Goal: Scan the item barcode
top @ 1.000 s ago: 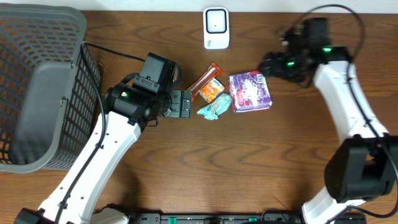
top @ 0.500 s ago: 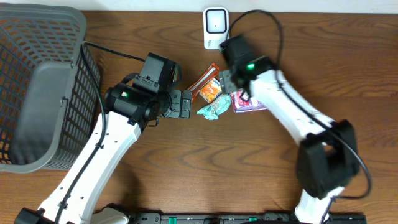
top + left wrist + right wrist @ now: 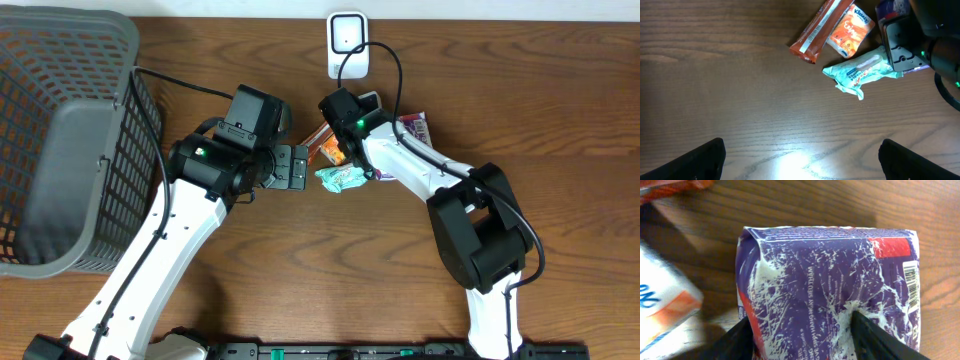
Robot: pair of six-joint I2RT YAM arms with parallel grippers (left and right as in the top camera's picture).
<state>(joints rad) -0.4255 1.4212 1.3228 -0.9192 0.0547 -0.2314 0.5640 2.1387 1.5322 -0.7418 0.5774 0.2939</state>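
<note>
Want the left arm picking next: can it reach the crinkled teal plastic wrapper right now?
Probably yes: the teal wrapper lies mostly uncovered ahead of the open left gripper, though the right arm crowds its far end.

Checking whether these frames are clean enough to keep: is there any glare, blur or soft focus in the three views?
Overhead: evenly lit, sharp, no glare on the table. Left wrist: bright glare patch on the wood near the bottom edge; the teal wrapper is sharp. Right wrist: purple packet crisp, its barcode bars distinct, but the white pack at left is blurred.
</note>
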